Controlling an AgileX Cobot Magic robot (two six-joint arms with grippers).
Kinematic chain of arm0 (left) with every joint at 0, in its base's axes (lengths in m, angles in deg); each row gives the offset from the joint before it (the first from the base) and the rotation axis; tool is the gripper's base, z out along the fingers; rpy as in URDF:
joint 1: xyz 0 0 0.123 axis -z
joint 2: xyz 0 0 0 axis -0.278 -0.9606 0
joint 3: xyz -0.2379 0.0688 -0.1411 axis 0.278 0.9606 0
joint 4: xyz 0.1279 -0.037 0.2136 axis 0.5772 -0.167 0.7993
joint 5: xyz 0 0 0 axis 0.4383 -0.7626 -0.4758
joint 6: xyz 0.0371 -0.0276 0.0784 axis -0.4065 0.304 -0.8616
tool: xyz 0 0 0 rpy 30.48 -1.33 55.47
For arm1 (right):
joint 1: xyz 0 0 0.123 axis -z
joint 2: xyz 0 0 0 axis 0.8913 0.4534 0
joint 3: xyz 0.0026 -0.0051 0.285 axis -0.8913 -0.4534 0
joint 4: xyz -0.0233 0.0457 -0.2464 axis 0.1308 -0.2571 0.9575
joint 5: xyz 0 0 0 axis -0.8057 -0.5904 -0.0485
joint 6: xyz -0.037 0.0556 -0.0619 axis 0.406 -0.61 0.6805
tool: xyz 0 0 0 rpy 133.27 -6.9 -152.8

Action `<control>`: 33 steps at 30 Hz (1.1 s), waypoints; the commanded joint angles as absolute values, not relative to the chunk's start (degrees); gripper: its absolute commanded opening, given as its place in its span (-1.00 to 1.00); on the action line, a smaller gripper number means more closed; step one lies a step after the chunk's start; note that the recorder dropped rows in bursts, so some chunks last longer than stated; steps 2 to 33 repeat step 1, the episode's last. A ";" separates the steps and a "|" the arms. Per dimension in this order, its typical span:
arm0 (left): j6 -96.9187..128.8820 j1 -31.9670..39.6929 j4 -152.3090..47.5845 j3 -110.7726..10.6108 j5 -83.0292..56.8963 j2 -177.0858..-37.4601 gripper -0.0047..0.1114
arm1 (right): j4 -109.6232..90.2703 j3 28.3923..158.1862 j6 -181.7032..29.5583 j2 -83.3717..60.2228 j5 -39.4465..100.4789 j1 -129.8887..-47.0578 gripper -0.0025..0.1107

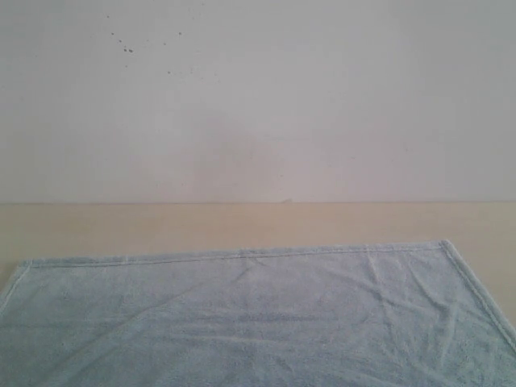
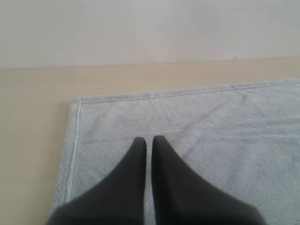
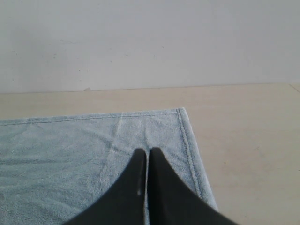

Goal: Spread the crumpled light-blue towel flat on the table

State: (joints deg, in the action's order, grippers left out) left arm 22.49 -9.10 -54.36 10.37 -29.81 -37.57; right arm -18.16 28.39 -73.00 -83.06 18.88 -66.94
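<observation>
Exterior view first: the towel (image 1: 258, 322) lies open and broad across the near part of the table (image 1: 242, 222). Its far hem runs straight from side to side, its far right corner is squared off, and only a few shallow creases cross the pile. Bare tabletop shows beyond it, up to the wall (image 1: 258, 97), which carries a scatter of dark specks (image 1: 127, 50). No arm shows in this shot. Over to the left wrist view: the left gripper (image 2: 148, 139) has its two dark fingers drawn almost together with only a thin slit between them and nothing in it. It is poised over the towel just inside the far left corner, where the stitched hem (image 2: 75, 140) turns. The tips do not touch the cloth. Now the right wrist view: the right gripper (image 3: 148, 151) has its fingers pressed tip to tip, gripping nothing. It sits over the towel near the far right corner, with bare table alongside.
</observation>
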 commanded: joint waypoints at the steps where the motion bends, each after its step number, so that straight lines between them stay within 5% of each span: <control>1: 23.00 -9.07 -54.24 10.61 -29.37 -37.46 -0.85 | -18.07 28.39 -73.20 -83.37 19.53 -67.01 -0.93; 33: 23.00 -9.07 -54.24 10.61 -29.37 -37.46 -0.85 | -18.07 28.39 -73.20 -83.37 19.53 -67.01 -0.93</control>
